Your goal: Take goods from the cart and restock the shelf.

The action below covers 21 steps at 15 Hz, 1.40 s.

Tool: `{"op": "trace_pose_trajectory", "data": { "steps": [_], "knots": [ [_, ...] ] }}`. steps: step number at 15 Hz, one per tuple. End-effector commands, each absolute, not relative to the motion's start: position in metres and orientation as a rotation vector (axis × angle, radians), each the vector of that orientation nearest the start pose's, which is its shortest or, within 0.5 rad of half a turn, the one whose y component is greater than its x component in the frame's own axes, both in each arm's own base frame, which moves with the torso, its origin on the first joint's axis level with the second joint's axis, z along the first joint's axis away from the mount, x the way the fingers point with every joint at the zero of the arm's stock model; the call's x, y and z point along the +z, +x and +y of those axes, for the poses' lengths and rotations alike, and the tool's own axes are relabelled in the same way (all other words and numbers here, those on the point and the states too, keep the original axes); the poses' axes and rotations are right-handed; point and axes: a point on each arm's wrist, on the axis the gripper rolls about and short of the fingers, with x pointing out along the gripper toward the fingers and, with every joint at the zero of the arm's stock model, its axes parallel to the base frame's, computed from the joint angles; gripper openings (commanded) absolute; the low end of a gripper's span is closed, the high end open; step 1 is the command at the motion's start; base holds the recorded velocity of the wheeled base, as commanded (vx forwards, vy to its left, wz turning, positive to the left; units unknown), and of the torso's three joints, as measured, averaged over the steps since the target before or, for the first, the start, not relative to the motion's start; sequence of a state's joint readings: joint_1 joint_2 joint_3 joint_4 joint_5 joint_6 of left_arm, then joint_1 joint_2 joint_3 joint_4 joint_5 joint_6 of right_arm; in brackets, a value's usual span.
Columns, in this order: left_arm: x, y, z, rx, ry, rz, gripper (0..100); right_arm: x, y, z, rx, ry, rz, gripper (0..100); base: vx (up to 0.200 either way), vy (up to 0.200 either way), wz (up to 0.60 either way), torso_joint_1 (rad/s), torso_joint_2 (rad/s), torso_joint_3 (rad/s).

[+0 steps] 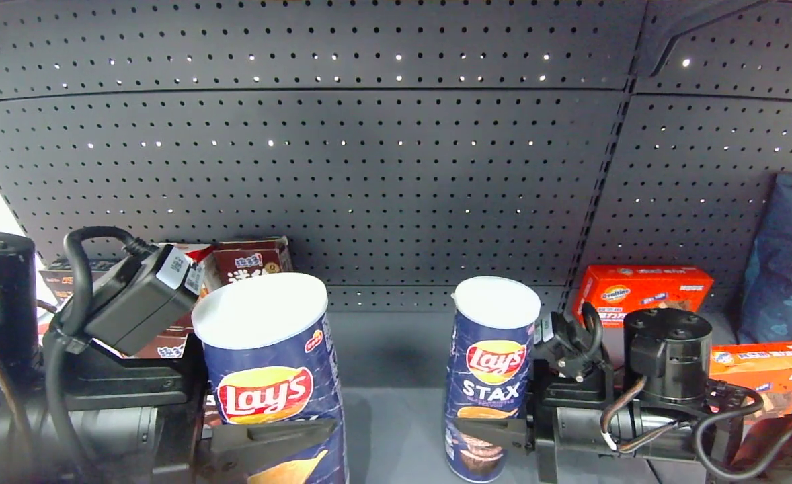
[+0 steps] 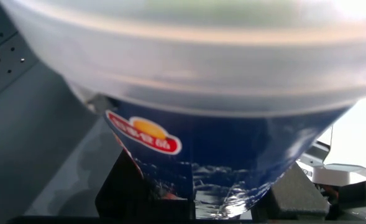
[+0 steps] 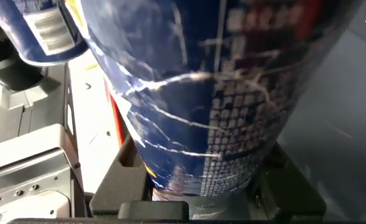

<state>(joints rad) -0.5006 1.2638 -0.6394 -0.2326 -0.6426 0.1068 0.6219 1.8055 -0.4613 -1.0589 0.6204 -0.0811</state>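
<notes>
We see the left gripper (image 1: 271,435) clamped on a blue chip can, the left can (image 1: 268,363). It is upright with its white lid (image 1: 259,310) on top, at the front left of the shelf (image 1: 396,417). One dark finger (image 1: 282,430) crosses the can's front below the logo. In the left wrist view the fingers (image 2: 123,186) sit on both sides of the can body. The can's base is cut off by the frame edge, so we cannot tell whether it rests on the shelf floor.

The right gripper (image 1: 493,430) grasps a second blue can, the right can (image 1: 490,376). It is also upright with a white lid and stands right of centre over the grey shelf floor. A finger (image 1: 487,429) presses on its lower front, and the right wrist view shows the pads (image 3: 123,180) tight against the can's sides. Its base is close to the floor, but we cannot tell if they touch. The two cans are well apart, with bare shelf between them.

Behind everything is the pegboard back panel (image 1: 396,188). Brown boxes (image 1: 251,259) stand at the back, behind the left can. An orange box (image 1: 641,289) stands at the back right, and a second orange box (image 1: 766,370) lies nearer the front, beside the right arm. A blue bag (image 1: 789,262) leans at the far right.
</notes>
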Motion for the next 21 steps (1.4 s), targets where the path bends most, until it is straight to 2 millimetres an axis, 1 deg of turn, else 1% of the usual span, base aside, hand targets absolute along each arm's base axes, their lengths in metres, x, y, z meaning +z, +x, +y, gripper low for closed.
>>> {"op": "trace_pose_trajectory", "data": {
  "steps": [1, 2, 3, 6, 7, 11, 12, 13, 14, 15, 18, 20, 21],
  "knots": [
    [0.207, 0.157, -0.101, -1.147, 0.064, 0.353, 0, 0.106, 0.219, 0.174, 1.247, -0.072, 0.271, 0, 0.000, 0.000, 0.00, 0.000, 0.00, 0.000],
    [0.207, 0.157, -0.101, -1.147, 0.064, 0.353, 0, 0.105, 0.219, 0.173, 1.247, -0.072, 0.273, 0, 0.000, 0.000, 0.00, 0.000, 0.00, 0.000],
    [0.207, 0.157, -0.101, -1.147, 0.064, 0.354, 0, 0.106, 0.219, 0.174, 1.244, -0.073, 0.271, 100, 0.000, 0.000, 0.00, 0.000, 0.00, 0.000],
    [0.206, 0.156, -0.101, -1.148, 0.064, 0.356, 0, 0.108, 0.215, 0.170, 1.238, -0.073, 0.266, 100, 0.000, 0.000, 0.00, 0.000, 0.00, 0.000],
    [0.207, 0.157, -0.101, -1.148, 0.064, 0.354, 0, 0.113, 0.213, 0.168, 1.236, -0.073, 0.250, 100, 0.000, 0.000, 0.00, 0.000, 0.00, 0.000],
    [0.207, 0.156, -0.100, -1.147, 0.064, 0.354, 0, 0.126, 0.193, 0.154, 1.213, -0.077, 0.209, 100, 0.000, 0.000, 0.00, 0.000, 0.00, 0.000],
    [0.207, 0.156, -0.100, -1.147, 0.064, 0.354, 0, 0.137, 0.173, 0.139, 1.210, -0.076, 0.164, 100, 0.000, 0.000, 0.00, 0.000, 0.00, 0.000],
    [0.207, 0.156, -0.100, -1.147, 0.064, 0.354, 0, 0.141, 0.165, 0.132, 1.206, -0.076, 0.144, 100, 0.000, 0.000, 0.00, 0.000, 0.00, 0.000],
    [0.207, 0.156, -0.100, -1.147, 0.064, 0.353, 0, 0.146, 0.150, 0.118, 1.183, -0.073, 0.110, 100, 0.000, 0.000, 0.00, 0.000, 0.00, 0.000],
    [0.207, 0.156, -0.100, -1.147, 0.064, 0.353, 0, 0.151, 0.138, 0.100, 1.123, -0.072, 0.069, 100, 0.000, 0.000, 0.00, 0.000, 0.00, 0.000],
    [0.209, 0.157, -0.101, -1.147, 0.066, 0.345, 0, 0.170, 0.121, 0.073, 0.918, -0.072, -0.055, 100, 0.000, 0.000, 0.00, 0.000, 0.00, 0.000],
    [0.209, 0.157, -0.101, -1.147, 0.066, 0.345, 0, 0.175, 0.109, 0.059, 0.780, -0.070, -0.099, 100, 0.000, 0.000, 0.00, 0.000, 0.00, 0.000],
    [0.209, 0.158, -0.101, -1.147, 0.066, 0.344, 0, 0.174, 0.106, 0.052, 0.729, -0.071, -0.108, 100, 0.000, 0.000, 0.00, 0.000, 0.00, 0.000]
  ]
}}
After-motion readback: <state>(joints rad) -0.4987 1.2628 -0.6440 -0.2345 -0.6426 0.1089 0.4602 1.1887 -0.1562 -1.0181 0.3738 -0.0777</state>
